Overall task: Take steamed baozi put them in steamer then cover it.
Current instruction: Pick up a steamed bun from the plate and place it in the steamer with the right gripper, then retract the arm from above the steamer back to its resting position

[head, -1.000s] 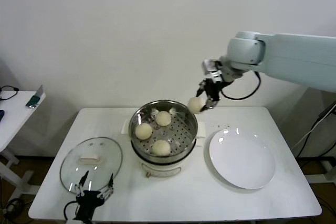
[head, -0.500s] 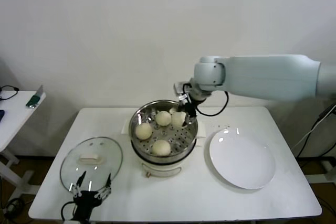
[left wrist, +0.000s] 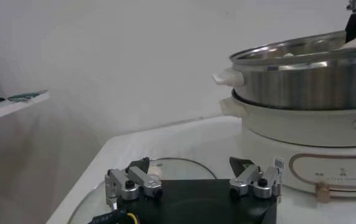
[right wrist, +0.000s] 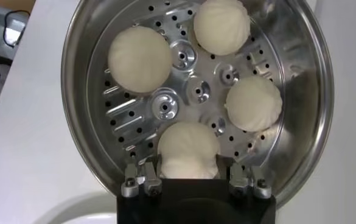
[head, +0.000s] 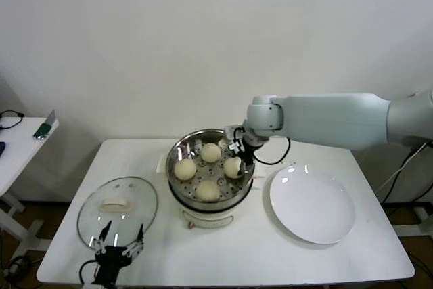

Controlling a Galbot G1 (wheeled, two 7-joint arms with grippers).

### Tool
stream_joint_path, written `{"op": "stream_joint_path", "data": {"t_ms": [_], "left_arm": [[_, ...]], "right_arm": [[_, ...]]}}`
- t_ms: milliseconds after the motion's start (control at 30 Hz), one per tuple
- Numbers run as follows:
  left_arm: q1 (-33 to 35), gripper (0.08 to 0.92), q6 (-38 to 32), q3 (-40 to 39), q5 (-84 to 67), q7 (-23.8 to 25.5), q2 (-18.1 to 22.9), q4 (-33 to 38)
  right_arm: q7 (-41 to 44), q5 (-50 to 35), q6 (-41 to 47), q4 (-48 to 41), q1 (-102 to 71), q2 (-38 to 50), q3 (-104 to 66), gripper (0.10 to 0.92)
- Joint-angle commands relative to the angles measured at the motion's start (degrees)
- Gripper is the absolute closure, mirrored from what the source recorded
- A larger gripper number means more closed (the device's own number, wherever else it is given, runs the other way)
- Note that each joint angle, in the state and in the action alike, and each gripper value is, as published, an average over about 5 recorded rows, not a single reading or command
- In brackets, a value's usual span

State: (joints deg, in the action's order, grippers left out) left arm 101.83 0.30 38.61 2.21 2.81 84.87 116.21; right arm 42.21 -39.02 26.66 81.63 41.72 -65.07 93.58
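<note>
White baozi (right wrist: 188, 150) between right hand (right wrist: 190, 180) fingers.

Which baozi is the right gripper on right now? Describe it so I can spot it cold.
Start at the steel steamer in the middle of the white table. Four baozi sit inside; take the one on the side nearest the white plate, under the right gripper. This held baozi alone sits between fingers; the other three lie free.
</note>
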Motion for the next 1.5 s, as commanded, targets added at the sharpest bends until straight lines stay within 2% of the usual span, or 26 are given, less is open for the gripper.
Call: {"op": "stream_joint_path", "data": {"t_ms": [33, 100, 333, 433, 533, 633, 933, 1033, 1267, 1500], "left_arm": [[-0.1, 0.177, 0.2, 0.0, 0.1, 0.0, 0.0, 0.0], [-0.1, 0.177, 0.2, 0.0, 0.1, 0.0, 0.0, 0.1], [0.1, 0.177, 0.7, 0.1, 0.1, 0.5, -0.1, 0.8], [0.1, 0.177, 0.7, 0.0, 0.2, 0.5, -0.1, 1.1], [0.2, 0.177, 0.4, -0.1, 0.4, 0.6, -0.4, 1.3], [-0.1, 0.177, -0.3, -0.2, 0.6, 0.4, -0.7, 1.1], [-2.4, 0.177, -3.5, -0.2, 0.5, -1.0, -1.1, 0.3], [-3.5, 0.177, -4.0, -0.4, 1.4, -1.2, -1.1, 0.1], [-5.7, 0.177, -4.8, -0.1, 3.3, -2.8, -1.2, -1.4], [-6.5, 0.177, -6.8, 0.0, 7.9, -4.9, -1.6, -2.2]], "right_arm": [[0.3, 1.3, -0.4, -0.7, -1.4, -0.4, -0.6, 0.402], [1.1, 1.2, -1.1, -0.7, -0.7, -0.3, -0.5, 0.384], [5.3, -2.0, -5.4, -0.2, 3.4, 2.5, -1.5, 0.222], [5.1, -6.7, -5.5, 0.3, 4.6, 6.0, -5.4, 0.205], [0.9, -13.0, -3.8, 1.5, 3.7, 11.1, -11.3, 0.203], [-9.3, -16.9, -2.1, 2.3, -1.5, 16.9, -20.2, 0.202], [-37.5, -14.2, -7.0, 4.0, -34.8, 31.7, -57.6, 0.203], [-43.4, -11.6, -9.5, 5.6, -49.8, 34.5, -71.3, 0.203], [-43.5, -3.8, -15.8, 12.1, -90.4, 36.9, -106.3, 0.203], [-40.9, 3.1, -27.5, 13.8, -116.0, 27.1, -126.3, 0.203]]}}
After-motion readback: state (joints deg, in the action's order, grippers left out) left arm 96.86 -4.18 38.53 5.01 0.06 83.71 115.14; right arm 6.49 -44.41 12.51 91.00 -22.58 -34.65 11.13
